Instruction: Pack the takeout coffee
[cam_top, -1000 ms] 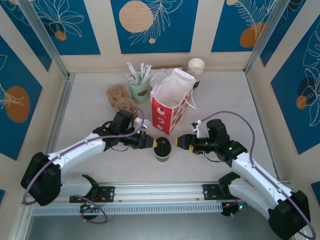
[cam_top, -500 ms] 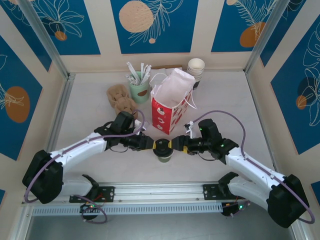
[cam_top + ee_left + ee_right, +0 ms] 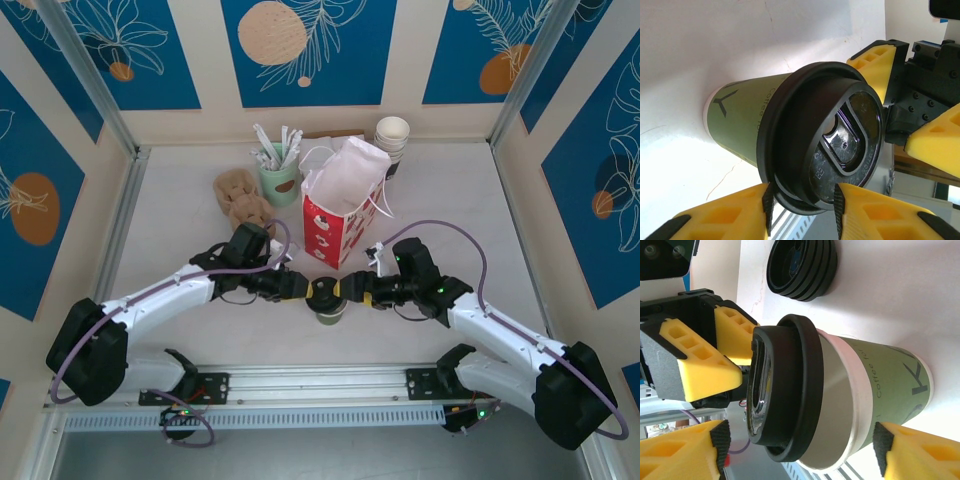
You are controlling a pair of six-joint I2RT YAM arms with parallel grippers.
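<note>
Your takeout coffee stands upright on the white table, near its front edge. It's an olive-green paper cup with a round black lid tilted on top, not yet seated.

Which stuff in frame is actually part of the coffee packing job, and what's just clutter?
Job: green paper coffee cup with black plastic lid; red-and-white paper bag, likely the pack target; left gripper and right gripper, both at the cup.
Lying about: stack of loose black lids; stack of cream paper cups; green holder of white sticks; brown cardboard-like pile.
</note>
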